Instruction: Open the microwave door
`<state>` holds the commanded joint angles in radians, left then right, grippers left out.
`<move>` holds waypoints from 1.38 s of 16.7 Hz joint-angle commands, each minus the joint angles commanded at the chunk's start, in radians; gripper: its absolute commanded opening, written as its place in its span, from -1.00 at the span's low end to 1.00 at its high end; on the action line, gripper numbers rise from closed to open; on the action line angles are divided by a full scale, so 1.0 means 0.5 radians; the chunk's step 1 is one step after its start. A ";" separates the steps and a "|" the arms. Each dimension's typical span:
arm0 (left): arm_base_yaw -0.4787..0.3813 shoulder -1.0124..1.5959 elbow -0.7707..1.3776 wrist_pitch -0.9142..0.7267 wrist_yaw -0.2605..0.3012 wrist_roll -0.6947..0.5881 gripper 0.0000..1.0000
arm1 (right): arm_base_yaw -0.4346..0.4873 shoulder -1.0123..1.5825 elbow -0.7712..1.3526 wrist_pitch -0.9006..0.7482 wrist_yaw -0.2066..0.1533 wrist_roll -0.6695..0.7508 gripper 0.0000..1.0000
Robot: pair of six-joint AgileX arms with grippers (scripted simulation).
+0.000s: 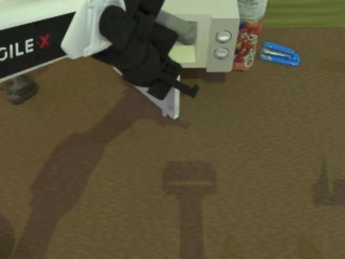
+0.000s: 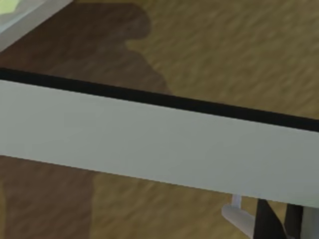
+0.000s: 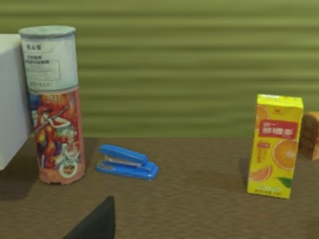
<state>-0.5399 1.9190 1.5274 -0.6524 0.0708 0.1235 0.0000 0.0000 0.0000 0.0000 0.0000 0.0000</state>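
The cream-white microwave point(image 1: 215, 21) stands at the back of the table, its two grey knobs point(image 1: 222, 44) facing forward. Its pale cavity point(image 1: 183, 54) is exposed. The microwave door point(image 1: 172, 103) is swung out toward the front left, standing at an angle to the oven's front. My left gripper point(image 1: 186, 88) reaches over the door's free edge and is shut on the grey door handle point(image 2: 239, 218). In the left wrist view the door's edge point(image 2: 149, 139) fills the middle, with dark fingers point(image 2: 269, 226) at the handle. My right arm is outside the top view; only a dark part of my right gripper point(image 3: 97, 224) shows.
A tall printed can point(image 1: 249, 32) stands right of the microwave, with a blue stapler point(image 1: 279, 54) beyond it. The right wrist view also shows a yellow orange-juice carton point(image 3: 275, 145) and a brown object point(image 3: 311, 134) at the far right. The white lettered part at the back left is my left arm.
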 joint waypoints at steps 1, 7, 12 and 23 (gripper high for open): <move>0.000 0.000 0.000 0.000 0.000 0.000 -1.00 | 0.000 0.000 0.000 0.000 0.000 0.000 1.00; 0.000 0.000 0.000 0.000 0.000 0.000 -1.00 | 0.000 0.000 0.000 0.000 0.000 0.000 1.00; -0.010 0.008 -0.009 0.000 0.013 -0.007 -1.00 | 0.000 0.000 0.000 0.000 0.000 0.000 1.00; 0.113 -0.118 -0.151 -0.004 0.183 0.323 -1.00 | 0.000 0.000 0.000 0.000 0.000 0.000 1.00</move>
<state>-0.4831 1.8603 1.4517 -0.6546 0.1622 0.2851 0.0000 0.0000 0.0000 0.0000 0.0000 0.0000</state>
